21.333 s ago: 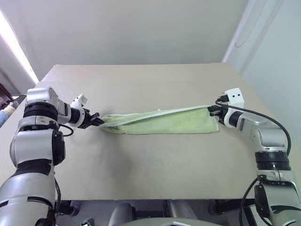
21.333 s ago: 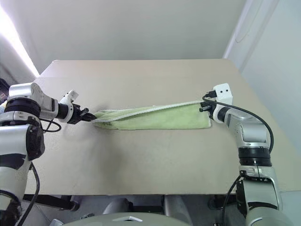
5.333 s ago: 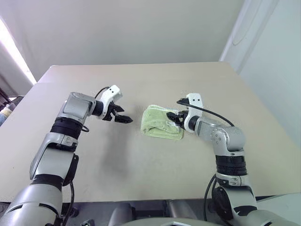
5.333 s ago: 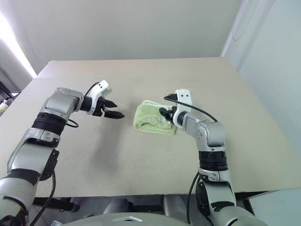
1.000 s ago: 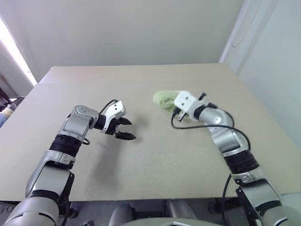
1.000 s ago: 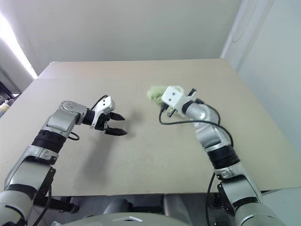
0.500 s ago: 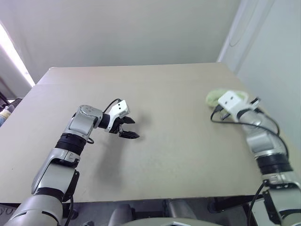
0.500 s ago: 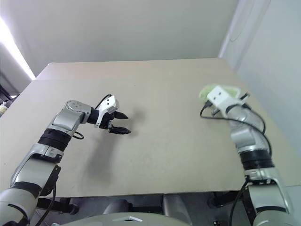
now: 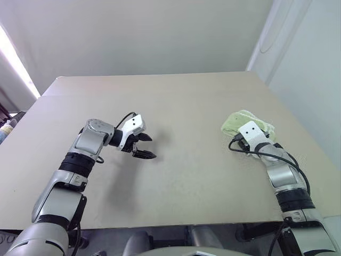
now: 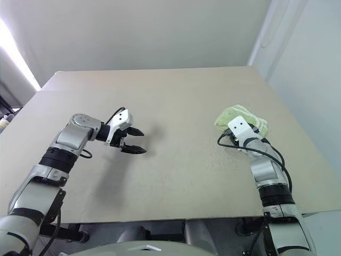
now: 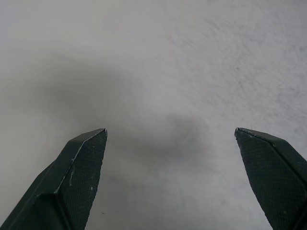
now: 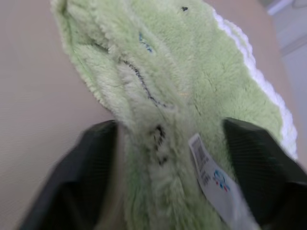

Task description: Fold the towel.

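Observation:
The towel (image 9: 238, 120) is a small light-green bundle with white edging, lying on the table near its right edge. In the right wrist view the towel (image 12: 192, 62) shows a dark printed motif and a white tag. My right gripper (image 12: 169, 122) is open, its two black fingers (image 12: 91, 163) standing wide on either side of the bundle's near end. Left of the table's middle, my left gripper (image 9: 149, 147) hovers open over bare tabletop and points to the right. Nothing sits between its fingers (image 11: 84, 158).
The tan table (image 9: 176, 101) is wide, and its right edge runs close behind the towel. A pale wall stands beyond that edge. Some clutter shows past the table's far left edge (image 9: 6, 130).
My right gripper carried the towel bundle from mid-table to the right and down onto the table, then opened. The left arm let go of the towel and moved to the right.

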You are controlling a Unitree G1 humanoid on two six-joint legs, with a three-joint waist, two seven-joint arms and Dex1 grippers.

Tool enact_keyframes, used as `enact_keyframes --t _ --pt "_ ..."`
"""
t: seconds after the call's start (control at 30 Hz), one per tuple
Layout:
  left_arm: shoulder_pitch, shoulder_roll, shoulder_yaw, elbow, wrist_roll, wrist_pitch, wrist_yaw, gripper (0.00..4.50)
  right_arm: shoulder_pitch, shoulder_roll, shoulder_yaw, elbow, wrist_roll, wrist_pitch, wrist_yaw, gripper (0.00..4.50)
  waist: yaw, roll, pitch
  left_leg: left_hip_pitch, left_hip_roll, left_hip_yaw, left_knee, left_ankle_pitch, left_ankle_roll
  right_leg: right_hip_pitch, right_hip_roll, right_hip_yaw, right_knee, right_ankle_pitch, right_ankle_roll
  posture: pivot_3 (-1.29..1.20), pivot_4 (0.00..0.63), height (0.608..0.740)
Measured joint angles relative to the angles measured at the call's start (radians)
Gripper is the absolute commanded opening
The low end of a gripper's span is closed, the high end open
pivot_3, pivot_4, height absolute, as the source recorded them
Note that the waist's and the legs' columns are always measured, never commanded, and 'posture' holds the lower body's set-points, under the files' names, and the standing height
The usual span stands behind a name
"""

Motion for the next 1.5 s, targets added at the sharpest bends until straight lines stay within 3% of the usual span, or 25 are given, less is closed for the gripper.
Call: enact_keyframes --t 0.13,0.23,0.33,0.5,0.7,0.93,1.1,1.27,1.4,1.5 --pt "0.0 0.003 0.0 0.0 0.0 -0.001 0.001 4.5 0.002 0.029 -0.105 -0.074 0.152 0.104 0.055 4.49 0.001 0.0 0.0 0.0 0.0 0.0 0.0 0.0 0.0 0.0 0.0 0.0 0.0 0.0 0.0 0.0 0.0 0.712" --pt "0.0 0.001 0.0 0.001 0.0 -0.002 0.004 4.5 -0.11 0.124 -0.329 -0.114 0.383 0.252 0.039 4.49 -0.002 0.001 0.001 -0.001 0.0 0.0 0.0 0.0 0.0 0.0 0.0 0.0 0.001 0.001 0.0 0.0 0.0 0.712" --pt "0.0 0.0 0.0 0.002 0.0 -0.003 0.005 4.5 -0.205 0.133 -0.42 -0.108 0.463 0.281 -0.018 4.49 0.003 0.001 0.0 0.0 0.0 -0.002 0.0 0.0 0.0 0.0 0.0 -0.002 0.001 0.001 0.0 0.0 0.0 0.712" --pt "0.0 -0.002 0.0 0.006 0.0 -0.003 0.009 4.5 -0.234 0.143 -0.387 0.117 0.412 0.187 -0.122 4.49 0.001 0.001 0.001 -0.002 0.0 0.0 0.0 0.0 0.0 -0.001 -0.001 -0.001 -0.001 0.0 0.0 0.0 0.0 0.712" --pt "0.0 -0.003 0.0 0.006 0.0 -0.003 0.02 4.5 -0.239 0.15 -0.243 0.393 0.275 -0.047 -0.214 4.49 -0.004 0.002 0.001 -0.002 0.0 0.0 -0.001 0.0 0.0 -0.002 -0.001 0.0 -0.001 0.001 0.0 0.0 0.0 0.712" --pt "0.0 0.001 0.001 0.005 0.0 -0.004 0.032 4.5 -0.268 0.151 -0.204 0.495 0.243 -0.15 -0.269 4.49 -0.007 0.0 0.0 0.006 0.0 0.0 0.0 0.0 0.0 0.006 -0.001 0.0 -0.001 0.0 0.0 0.0 0.0 0.712" --pt "0.001 0.023 0.006 0.009 -0.001 -0.007 0.038 4.5 -0.164 0.085 -0.262 0.228 0.344 -0.069 -0.177 4.49 0.0 0.004 0.001 0.002 0.0 0.0 -0.001 0.0 0.0 0.003 -0.001 0.0 -0.001 0.0 0.001 0.0 0.0 0.712" --pt "0.008 0.05 0.043 0.012 -0.007 -0.031 0.045 4.5 -0.058 -0.031 -0.385 -0.25 0.687 0.191 0.075 4.49 0.0 0.004 0.001 -0.003 0.001 -0.001 -0.002 0.0 0.001 -0.002 0.001 -0.001 -0.001 0.002 0.004 0.0 0.0 0.712" --pt "0.047 0.071 0.062 0.01 -0.029 -0.076 0.02 4.5 0.036 -0.042 -0.363 -0.418 0.881 0.321 0.23 4.49 0.002 0.004 0.0 -0.002 0.002 -0.001 -0.002 0.0 0.001 0.001 0.001 -0.001 0.0 -0.001 0.0 0.0 0.0 0.712" --pt "0.062 0.071 0.073 0.038 -0.028 -0.116 0.038 4.5 0.111 -0.11 -0.277 -0.435 0.895 0.352 0.332 4.49 0.006 0.004 0.0 0.0 0.001 0.0 0.001 0.0 0.0 0.001 -0.001 -0.001 -0.001 0.0 0.0 0.0 0.0 0.712"
